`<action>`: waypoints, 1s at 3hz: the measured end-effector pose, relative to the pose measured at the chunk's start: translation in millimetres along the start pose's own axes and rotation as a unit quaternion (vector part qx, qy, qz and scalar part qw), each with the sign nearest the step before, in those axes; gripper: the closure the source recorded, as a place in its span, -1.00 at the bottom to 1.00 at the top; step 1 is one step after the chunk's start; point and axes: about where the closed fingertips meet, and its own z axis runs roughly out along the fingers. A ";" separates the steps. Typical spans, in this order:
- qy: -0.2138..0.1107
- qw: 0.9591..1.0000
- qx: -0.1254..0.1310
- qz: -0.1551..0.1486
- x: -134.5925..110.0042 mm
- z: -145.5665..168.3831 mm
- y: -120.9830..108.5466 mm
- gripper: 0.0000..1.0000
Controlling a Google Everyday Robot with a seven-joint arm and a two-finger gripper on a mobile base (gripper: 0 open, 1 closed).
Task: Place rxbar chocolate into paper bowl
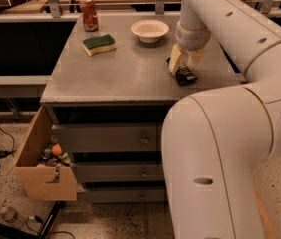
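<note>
Rxbar chocolate (184,76) nr rt edge of table (125,76), under tool (185,66); grip can't tell.

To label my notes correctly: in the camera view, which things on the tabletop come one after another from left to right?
sponge → paper bowl → rxbar chocolate, with the gripper directly over it. The red soda can stands behind the sponge and overlaps it sideways, so it is left out.

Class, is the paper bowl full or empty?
Empty: the paper bowl shows bare inside; rxbar chocolate lies on the counter at the claw.
</note>
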 end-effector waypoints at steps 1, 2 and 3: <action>-0.010 1.000 0.002 0.000 -3.1 -8.5 -1.0 1.00; -0.085 0.996 0.019 0.001 -23.6 -72.7 -7.7 1.00; -0.153 0.988 0.011 0.001 -45.3 -124.0 0.5 1.00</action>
